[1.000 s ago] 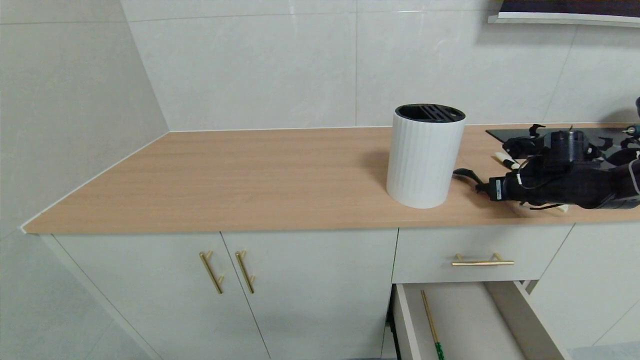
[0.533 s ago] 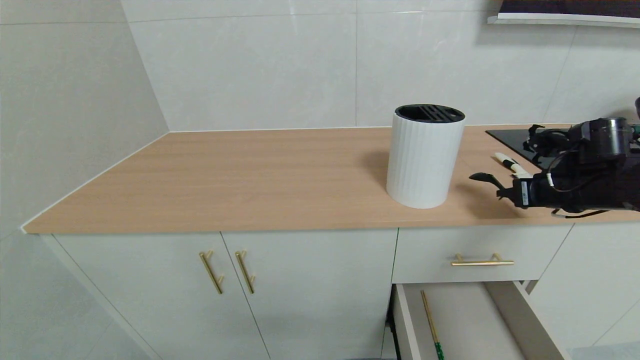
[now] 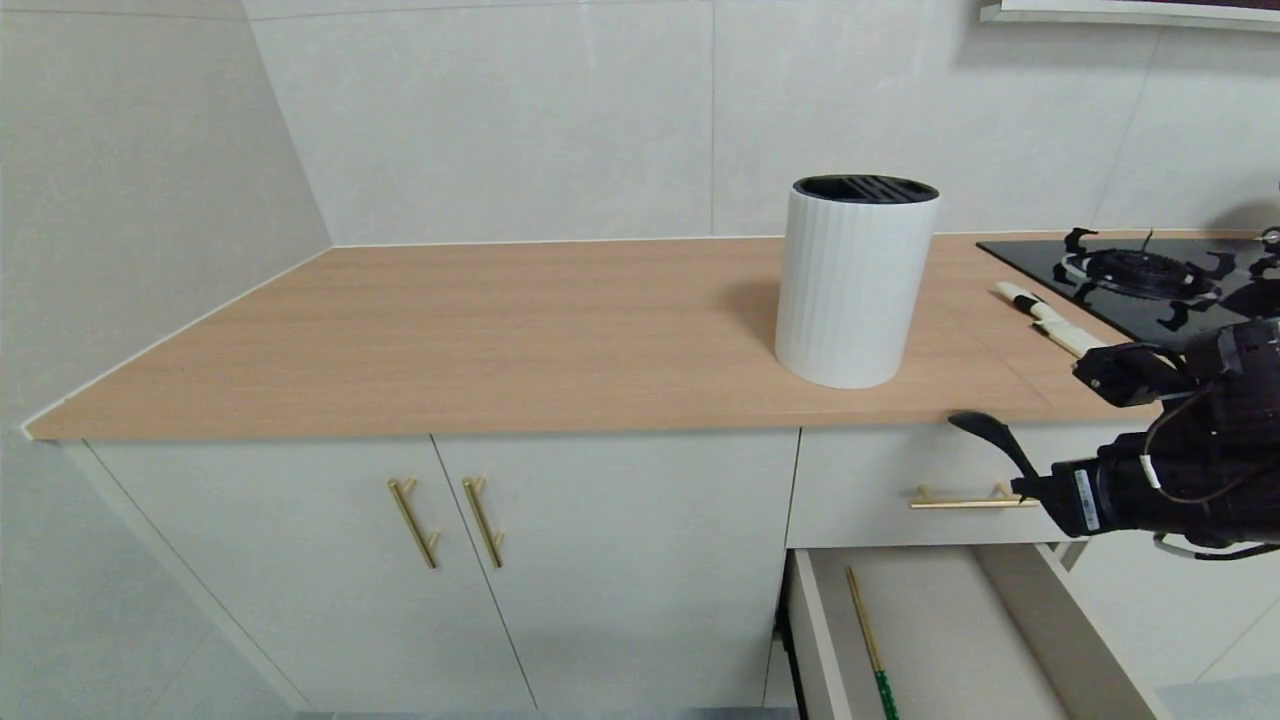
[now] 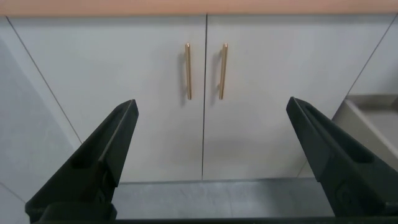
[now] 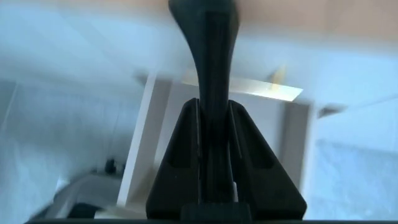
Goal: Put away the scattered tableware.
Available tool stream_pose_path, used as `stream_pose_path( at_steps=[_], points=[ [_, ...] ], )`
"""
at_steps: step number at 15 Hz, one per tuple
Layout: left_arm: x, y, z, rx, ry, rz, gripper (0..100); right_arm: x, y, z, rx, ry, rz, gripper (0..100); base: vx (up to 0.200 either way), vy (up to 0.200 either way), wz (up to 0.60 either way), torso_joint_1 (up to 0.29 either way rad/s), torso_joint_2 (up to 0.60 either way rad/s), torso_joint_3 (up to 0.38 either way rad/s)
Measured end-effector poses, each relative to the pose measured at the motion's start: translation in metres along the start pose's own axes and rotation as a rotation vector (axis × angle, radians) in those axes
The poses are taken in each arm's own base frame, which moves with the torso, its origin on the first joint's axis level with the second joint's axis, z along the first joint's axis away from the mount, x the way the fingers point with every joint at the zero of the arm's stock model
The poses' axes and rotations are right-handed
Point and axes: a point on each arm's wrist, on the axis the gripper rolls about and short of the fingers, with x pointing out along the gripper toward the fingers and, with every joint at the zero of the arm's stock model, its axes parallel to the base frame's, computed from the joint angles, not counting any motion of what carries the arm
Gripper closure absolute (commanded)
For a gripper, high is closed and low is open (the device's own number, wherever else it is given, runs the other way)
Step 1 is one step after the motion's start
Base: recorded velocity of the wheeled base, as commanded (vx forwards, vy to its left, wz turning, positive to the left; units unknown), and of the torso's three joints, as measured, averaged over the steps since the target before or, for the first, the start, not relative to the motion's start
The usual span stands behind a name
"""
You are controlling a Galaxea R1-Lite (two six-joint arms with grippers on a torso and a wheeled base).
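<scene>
On the kitchen side: wood-look countertop (image 3: 500,340) in a corner of pale tiled wall (image 3: 500,120), white cabinets below, black gas hob (image 3: 1140,272) set into the counter at the right.

Counts:
- 1 white ribbed holder (image 3: 857,290) with a black slotted top, upright on the counter near the front edge.
- 1 cream-handled tool (image 3: 1050,320) lying flat between the holder and the hob, just beside the hob edge.
- 2 cabinet doors, 2 gold door handles (image 3: 413,520) side by side.
- 2 drawers: closed drawer with 1 gold bar handle (image 3: 965,497); open drawer (image 3: 930,640) under it, pulled out.
- Gold chopstick (image 3: 866,635) with a green end lies in the open drawer along its left wall; can't tell if it's one stick or a pair.

Right gripper (image 3: 1040,490) is off the counter, in front of the closed drawer and above the open one, clamped tight on a black utensil (image 3: 985,432). Its flared end sticks out past the fingers, near the counter edge. Wrist view confirms it: gripper (image 5: 211,124) closed on the shaft.

Left gripper (image 4: 211,107) has its jaws spread wide with nothing between them, and faces the cabinet doors.
</scene>
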Motion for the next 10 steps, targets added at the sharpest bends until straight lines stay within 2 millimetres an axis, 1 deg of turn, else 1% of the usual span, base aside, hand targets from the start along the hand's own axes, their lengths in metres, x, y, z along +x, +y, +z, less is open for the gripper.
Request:
stream_pose_path(
  at_steps=[1, 3, 5, 6, 8, 10],
  points=[
    [0.0, 0.0, 0.0, 0.0, 0.0, 0.0, 0, -0.003, 0.003, -0.006, -0.006, 0.01, 0.007, 100, 0.0, 0.0, 0.0, -0.149, 0.46, 0.31],
    [0.0, 0.0, 0.0, 0.0, 0.0, 0.0, 0, -0.011, 0.006, -0.011, -0.006, 0.0, 0.013, 100, 0.0, 0.0, 0.0, -0.146, 0.47, 0.32],
    [0.0, 0.0, 0.0, 0.0, -0.001, 0.0, 0, -0.024, 0.008, -0.014, 0.0, -0.036, 0.018, 100, 0.0, 0.0, 0.0, -0.129, 0.46, 0.337],
    [0.0, 0.0, 0.0, 0.0, 0.0, 0.0, 0, -0.029, 0.01, -0.019, -0.002, -0.037, 0.024, 100, 0.0, 0.0, 0.0, -0.11, 0.47, 0.344],
    [0.0, 0.0, 0.0, 0.0, 0.0, 0.0, 0, -0.032, 0.011, -0.027, -0.003, -0.02, 0.029, 100, 0.0, 0.0, 0.0, -0.1, 0.45, 0.354],
    [0.0, 0.0, 0.0, 0.0, 0.001, 0.0, 0, -0.026, 0.011, -0.037, 0.0, 0.029, 0.031, 100, 0.0, 0.0, 0.0, -0.056, 0.44, 0.374]
  ],
)
